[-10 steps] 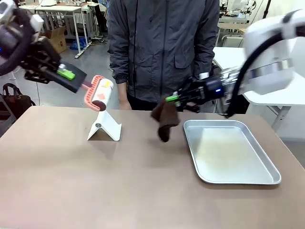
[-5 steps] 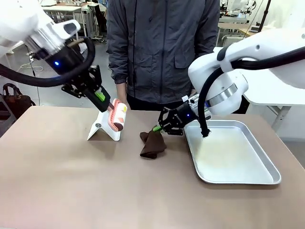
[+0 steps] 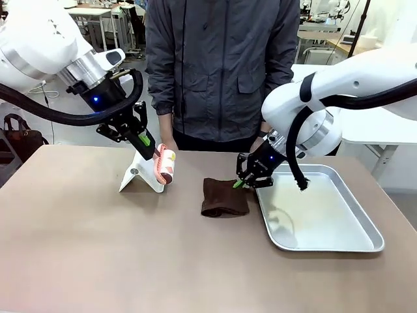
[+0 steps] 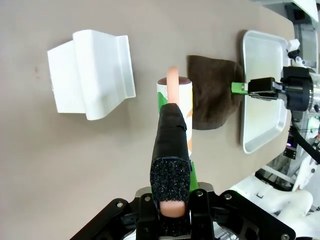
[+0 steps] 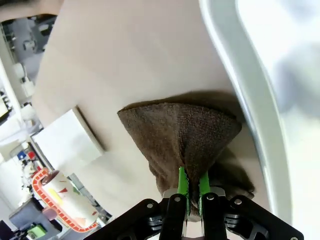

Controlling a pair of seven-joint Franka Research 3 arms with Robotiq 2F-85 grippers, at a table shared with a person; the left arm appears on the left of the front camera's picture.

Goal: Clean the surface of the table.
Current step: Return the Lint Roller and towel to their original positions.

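Change: brown fuzzy cloth (image 3: 225,197) now lies flat on matte table (image 3: 130,254).
Right gripper (image 3: 239,183): pinching cloth's 3 o'clock edge.
Left gripper (image 3: 151,148): clamped on lint roller (image 3: 163,165) handle.

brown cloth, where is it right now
In the front view the brown cloth lies on the taupe table, pinched by the right gripper, just left of the metal tray.

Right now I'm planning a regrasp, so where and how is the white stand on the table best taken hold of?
Judging by its shape, grip the white stand at its top ridge, coming straight down from above. It is a folded wedge on the table: the sloping faces offer no parallel sides, but the ridge is narrow. The lint roller in the left gripper crowds one side.
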